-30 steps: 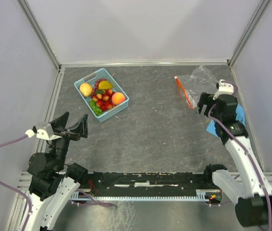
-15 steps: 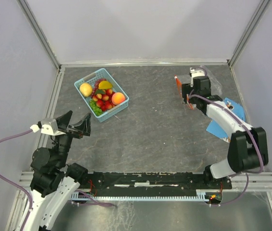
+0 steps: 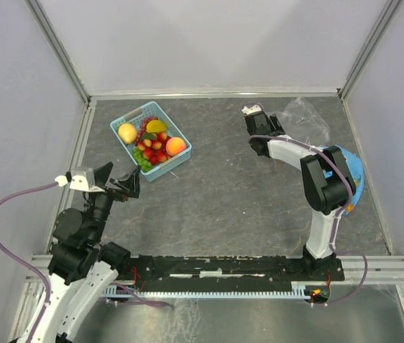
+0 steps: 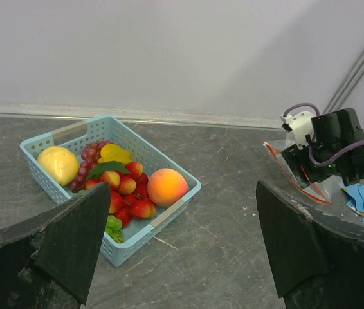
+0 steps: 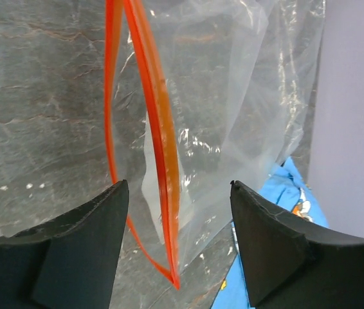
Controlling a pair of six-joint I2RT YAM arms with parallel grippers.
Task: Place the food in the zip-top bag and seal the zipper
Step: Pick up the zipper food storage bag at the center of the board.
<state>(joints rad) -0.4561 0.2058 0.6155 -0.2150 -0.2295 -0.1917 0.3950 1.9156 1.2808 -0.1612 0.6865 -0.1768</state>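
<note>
Top: food (image 3: 156, 143) all in the blue basket (image 3: 130, 152), nothing bagged yet. The zip-top bag (image 3: 303, 114) lies flat at far right, well apart from the basket. Right gripper (image 3: 258, 132) sits over its mouth end, presumably to grab that edge and hold it open. Left gripper (image 3: 118, 180) hangs just short of the basket, likely staged for the first pick. A blue cloth (image 3: 357, 175) lies under the right arm. Left wrist: jaws wide, empty, basket framed between them, so it's aimed but not committed. Right wrist: jaws wide, zipper (image 5: 159, 122) running between them, bag mouth gaping, no contact visible. Versus a second ago: the right gripper swung left, across to the bag mouth, now covering the red strip from above. Left gripper crept toward the basket. Fruit unmoved.
</note>
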